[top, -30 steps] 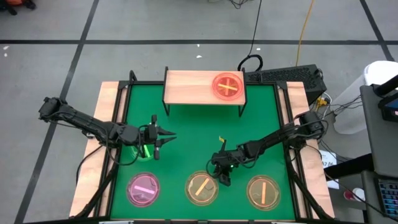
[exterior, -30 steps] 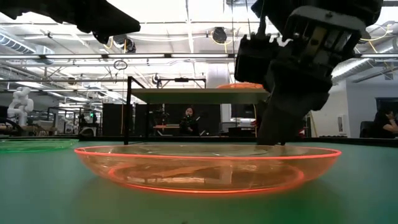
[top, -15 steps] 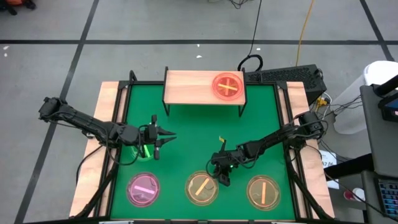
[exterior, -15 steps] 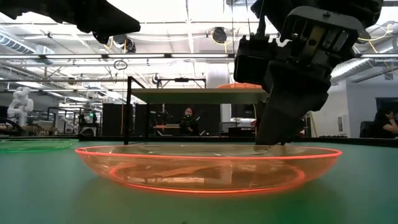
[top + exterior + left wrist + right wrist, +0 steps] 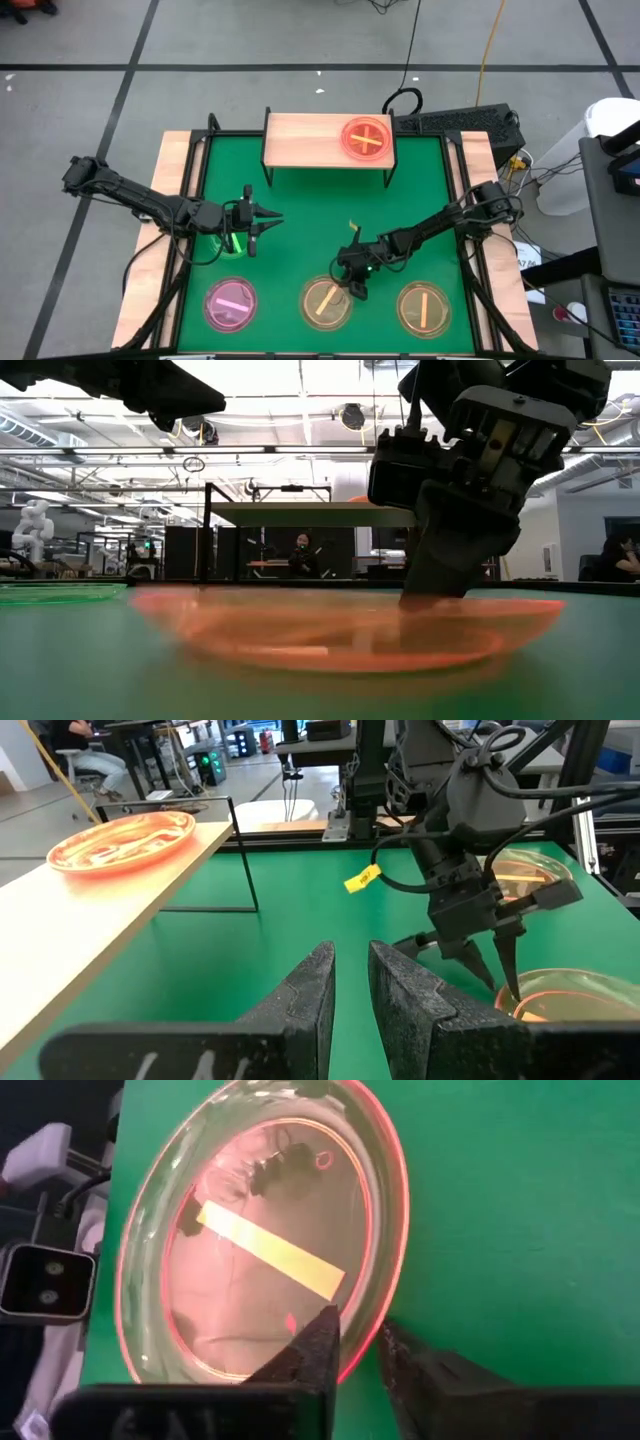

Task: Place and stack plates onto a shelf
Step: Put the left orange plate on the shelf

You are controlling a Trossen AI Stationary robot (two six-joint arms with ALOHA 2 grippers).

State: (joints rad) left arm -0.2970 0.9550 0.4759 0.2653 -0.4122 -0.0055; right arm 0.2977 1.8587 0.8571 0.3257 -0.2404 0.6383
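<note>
The right gripper (image 5: pixel 352 288) is closing its fingers over the far rim of the middle amber plate (image 5: pixel 326 303) in the front row, one finger inside and one outside. That plate now shows smeared in the low view, where it was sharp a second ago. A pink plate (image 5: pixel 231 305) and another amber plate (image 5: pixel 423 307) flank it. The left gripper (image 5: pixel 262 226), fingers nearly together and empty, hovers farther back, hiding most of a green plate (image 5: pixel 228 244). On the shelf (image 5: pixel 310 140) lies one red plate with a cross (image 5: pixel 366 138).

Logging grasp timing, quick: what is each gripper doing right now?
Left gripper: open, empty, above the mat.
Right gripper: closing on the middle amber plate's rim.
</note>
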